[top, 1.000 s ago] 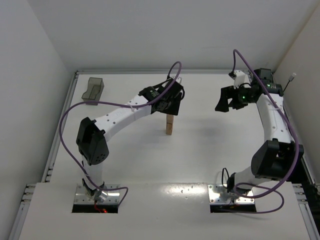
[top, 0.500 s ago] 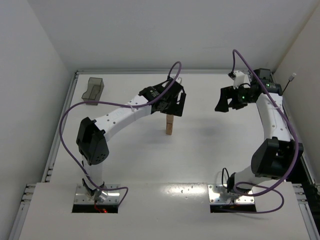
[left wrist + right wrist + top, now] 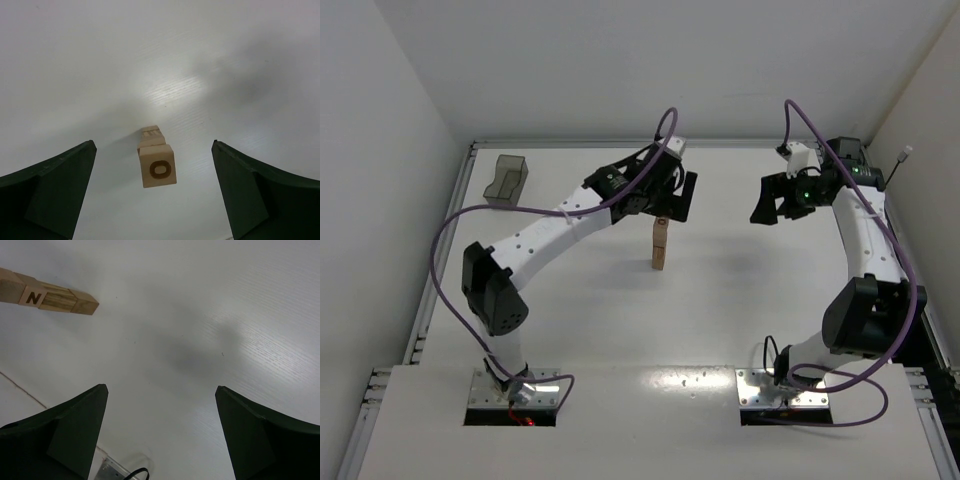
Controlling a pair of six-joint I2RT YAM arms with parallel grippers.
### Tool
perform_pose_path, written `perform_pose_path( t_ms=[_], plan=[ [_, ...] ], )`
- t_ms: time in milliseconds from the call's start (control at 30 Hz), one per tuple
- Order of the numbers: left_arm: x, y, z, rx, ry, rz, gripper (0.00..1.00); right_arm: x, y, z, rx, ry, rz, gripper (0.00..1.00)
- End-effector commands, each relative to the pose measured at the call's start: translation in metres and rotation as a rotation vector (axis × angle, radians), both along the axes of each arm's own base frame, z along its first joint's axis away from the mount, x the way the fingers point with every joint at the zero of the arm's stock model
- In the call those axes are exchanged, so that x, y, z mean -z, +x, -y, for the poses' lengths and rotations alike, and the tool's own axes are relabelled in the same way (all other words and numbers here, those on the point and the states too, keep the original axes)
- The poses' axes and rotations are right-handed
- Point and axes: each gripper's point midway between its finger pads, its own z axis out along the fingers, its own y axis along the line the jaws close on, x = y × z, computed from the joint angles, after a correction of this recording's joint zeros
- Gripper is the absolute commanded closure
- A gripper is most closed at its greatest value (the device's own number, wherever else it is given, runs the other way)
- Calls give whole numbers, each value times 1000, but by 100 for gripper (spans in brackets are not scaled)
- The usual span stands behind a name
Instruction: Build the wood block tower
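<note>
Tower (image 3: 660, 246) is seen upright, ring mark on top. Left gripper (image 3: 673, 198) is held above it, jaws spread. Right gripper (image 3: 772, 201) is held well apart, jaws spread.

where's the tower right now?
Top view: the tower stands upright near the middle of the table, directly under the left gripper, whose open jaws are above it, not touching.

White table (image 3: 720, 300) boxed by plain white walls (image 3: 620, 60); grey bin (image 3: 507, 180) at 10 o'clock, glare (image 3: 700, 378) at 6 o'clock.
</note>
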Motion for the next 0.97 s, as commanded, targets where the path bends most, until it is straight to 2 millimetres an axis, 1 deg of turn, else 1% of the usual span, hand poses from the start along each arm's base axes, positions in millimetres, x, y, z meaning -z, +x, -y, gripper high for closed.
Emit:
perform_pose_path(
  t_ms=[0, 33, 67, 100, 133, 167, 200, 233, 267, 300, 333, 367, 400, 433, 467, 500, 533, 567, 600, 633, 667, 700, 767, 800, 867, 900, 933],
  plan=[
    [-101, 4, -14, 0, -99, 241, 0, -18, 8, -1, -24, -23, 69, 14],
    [-111, 6, -20, -15, -97, 277, 0, -20, 7, -3, -27, -36, 78, 14],
    [-124, 9, -32, -46, -72, 331, 0, -24, 6, -3, -27, -38, 88, 14],
    [-129, 7, -39, -46, -62, 357, 0, -20, 6, -1, -22, -45, 85, 14],
    [-139, 6, -55, -55, -50, 409, 0, -21, 3, -5, -39, -50, 91, 14],
    [-140, 8, -67, -77, -33, 426, 0, -21, 3, -5, -39, -50, 91, 14],
    [-138, 7, -74, -78, -16, 427, 0, -20, 3, -9, -59, -55, 97, 14],
    [-134, 7, -83, -78, 9, 427, 0, -16, 1, -9, -60, -52, 85, 14],
    [-119, 6, -102, -94, 58, 401, 0, -16, 1, -13, -69, -52, 85, 14],
    [-110, 5, -112, -106, 80, 381, 0, -16, 0, -12, -75, -58, 99, 14],
    [-98, 4, -120, -93, 102, 355, 0, -12, 0, -16, -86, -58, 99, 14],
    [-78, 0, -143, -124, 138, 320, 0, -14, 0, -19, -95, -60, 114, 14],
    [-69, -2, -153, -139, 147, 312, 0, -3, -2, -18, -90, -66, 98, 14],
    [-67, -1, -161, -165, 141, 328, 0, -10, 2, -17, -88, -75, 149, 14],
    [-42, -5, -174, -189, 183, 301, 0, -8, 1, -21, -90, -70, 156, 14],
    [-44, -9, -185, -215, 181, 316, 0, 5, -5, -22, -90, -67, 138, 14],
    [-38, -12, -191, -229, 195, 316, 0, 7, -2, -22, -90, -71, 163, 14],
    [-34, -12, -194, -252, 186, 328, 0, 8, -5, -23, -94, -65, 176, 14],
    [-12, -18, -198, -244, 216, 294, 0, 22, -13, -26, -94, -49, 149, 14],
    [-7, -21, -203, -259, 210, 291, 0, 26, -12, -29, -103, -49, 157, 14],
    [10, -24, -209, -265, 222, 278, 0, 33, -17, -29, -103, -48, 148, 14],
    [16, -25, -213, -274, 224, 277, 0, 34, -20, -30, -103, -48, 146, 14],
    [22, -27, -216, -275, 209, 282, 0, 35, -19, -28, -98, -55, 145, 14],
    [31, -30, -223, -284, 222, 267, 0, 32, -20, -28, -98, -57, 154, 14],
    [38, -29, -228, -292, 217, 253, 0, 33, -20, -27, -93, -65, 153, 14],
    [36, -25, -231, -303, 201, 258, 0, 34, -21, -27, -93, -63, 144, 14],
    [37, -25, -229, -291, 192, 254, 0, 31, -22, -27, -93, -65, 153, 14]
  ],
)
